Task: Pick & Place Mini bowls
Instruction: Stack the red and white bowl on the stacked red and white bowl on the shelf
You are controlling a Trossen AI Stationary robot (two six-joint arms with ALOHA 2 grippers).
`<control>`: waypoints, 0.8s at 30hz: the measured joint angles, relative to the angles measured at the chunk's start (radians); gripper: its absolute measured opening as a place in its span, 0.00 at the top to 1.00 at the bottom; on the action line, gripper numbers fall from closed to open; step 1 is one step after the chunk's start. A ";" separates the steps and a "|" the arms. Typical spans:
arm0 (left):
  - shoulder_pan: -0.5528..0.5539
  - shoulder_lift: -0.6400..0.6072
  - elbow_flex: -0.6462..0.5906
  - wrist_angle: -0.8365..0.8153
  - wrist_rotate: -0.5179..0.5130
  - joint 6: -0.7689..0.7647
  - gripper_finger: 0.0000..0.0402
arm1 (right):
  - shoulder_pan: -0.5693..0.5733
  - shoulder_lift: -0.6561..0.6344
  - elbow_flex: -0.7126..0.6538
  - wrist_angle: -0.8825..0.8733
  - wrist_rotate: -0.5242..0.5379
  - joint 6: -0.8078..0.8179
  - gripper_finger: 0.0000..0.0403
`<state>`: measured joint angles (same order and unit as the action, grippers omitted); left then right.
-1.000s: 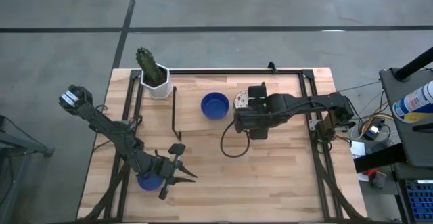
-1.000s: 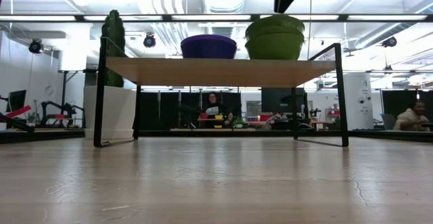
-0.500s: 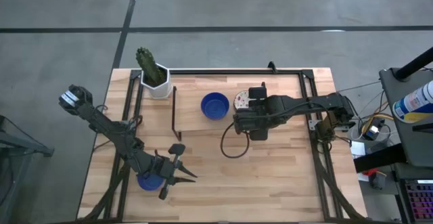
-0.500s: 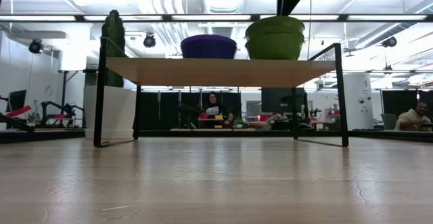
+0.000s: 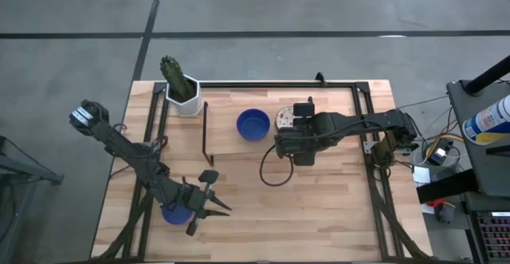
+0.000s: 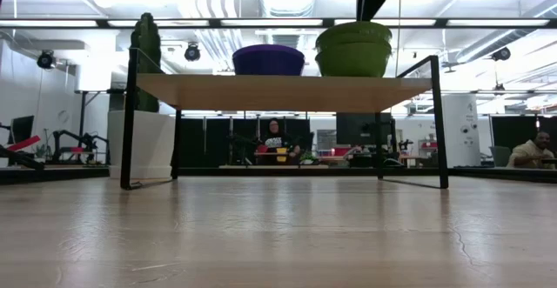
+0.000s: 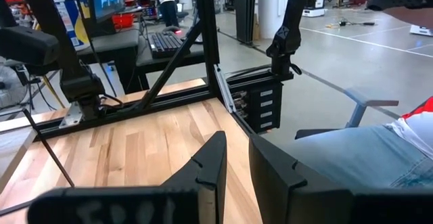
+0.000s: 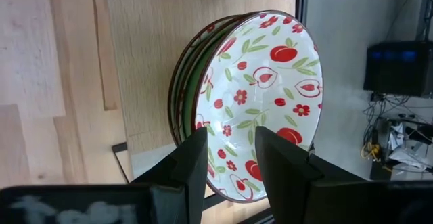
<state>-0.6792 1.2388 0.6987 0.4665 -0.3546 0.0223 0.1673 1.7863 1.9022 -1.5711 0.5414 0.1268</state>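
Note:
A stack of floral mini bowls [image 5: 282, 119] and one deep blue mini bowl [image 5: 253, 124] stand on a wooden shelf. In the low view the stack [image 6: 353, 49] shows green undersides beside the blue bowl [image 6: 268, 60]. My right gripper [image 8: 232, 132] is open over the stack's top bowl [image 8: 264, 95], one finger over its inside and one beyond its rim. A second blue mini bowl [image 5: 172, 214] sits on the table near the left corner, partly under my left arm. My left gripper [image 5: 221, 210] [image 7: 235, 143] hovers just right of it, open by a narrow gap and empty. My right gripper stands astride the rim [image 8: 203, 116] of the top floral bowl, coming from above. I cannot tell whether either finger touches it. The bowl lies on the stack.
The black-framed shelf [image 5: 319, 152] spans the table's far half. A cactus in a white hexagonal pot [image 5: 185, 98] stands at the far left corner. A black cable loop [image 5: 275, 172] hangs from my right arm over mid-table. People sit in the room behind [image 6: 277, 140].
My right arm has shifted slightly above the floral stack; the bowls and my left arm have stayed where they were.

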 joint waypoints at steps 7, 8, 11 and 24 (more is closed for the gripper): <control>0.000 0.000 0.000 0.012 0.000 0.000 0.84 | 0.000 0.000 -0.012 0.001 0.006 0.027 0.71; 0.000 0.000 0.000 0.012 0.000 0.000 0.84 | 0.000 0.000 -0.015 0.001 0.007 0.029 0.71; 0.000 0.000 0.000 0.012 0.000 0.000 0.84 | 0.000 0.000 -0.023 0.001 0.008 0.028 0.71; 0.000 0.001 0.000 0.012 0.003 0.000 0.84 | -0.003 -0.005 -0.036 0.000 0.092 0.061 0.71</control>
<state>-0.6792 1.2400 0.6987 0.4786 -0.3519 0.0223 0.1638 1.7817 1.8666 -1.5707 0.6332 0.1879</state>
